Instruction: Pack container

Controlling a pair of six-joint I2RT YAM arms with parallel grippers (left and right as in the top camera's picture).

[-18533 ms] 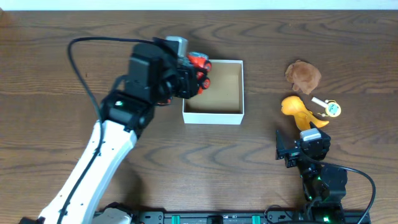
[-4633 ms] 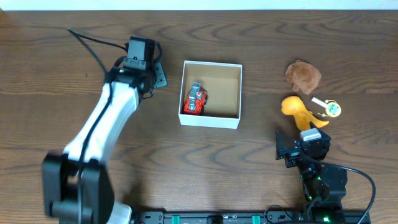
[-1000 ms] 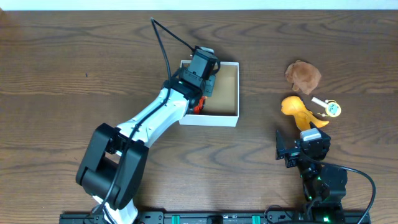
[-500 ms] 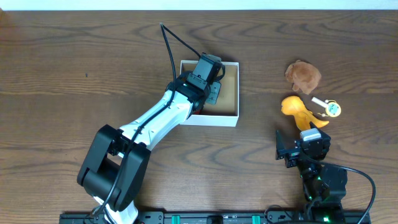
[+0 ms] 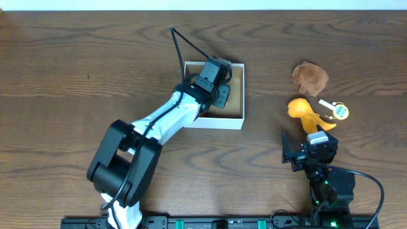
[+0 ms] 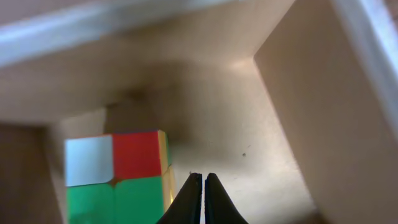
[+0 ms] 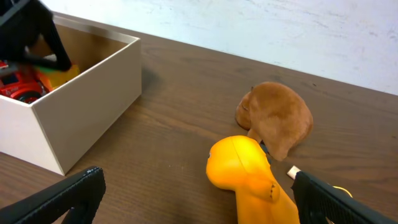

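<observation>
The container (image 5: 219, 121) is a white-walled box with a tan inside, at the middle of the table. My left gripper (image 5: 220, 93) reaches down into it. In the left wrist view the left gripper (image 6: 203, 178) is shut on nothing, its tips well above the tan floor (image 6: 261, 168). A colour cube (image 6: 118, 180) with white, red and green faces lies just left of the tips. The right wrist view shows the container (image 7: 87, 106) holding a red toy car (image 7: 17, 84) and the cube (image 7: 57, 71). My right gripper (image 5: 310, 151) stands open at the near right, empty.
An orange toy (image 5: 305, 113), a brown plush (image 5: 310, 77) and a small white and yellow piece (image 5: 337, 109) lie right of the container. The orange toy (image 7: 249, 168) lies just ahead of the right gripper (image 7: 196, 193), with the brown plush (image 7: 277, 118) behind it.
The left gripper has moved a little right and deeper into the container, and its jaws have closed fully. Its arm now covers the red car in the overhead view. The right arm has not moved.
</observation>
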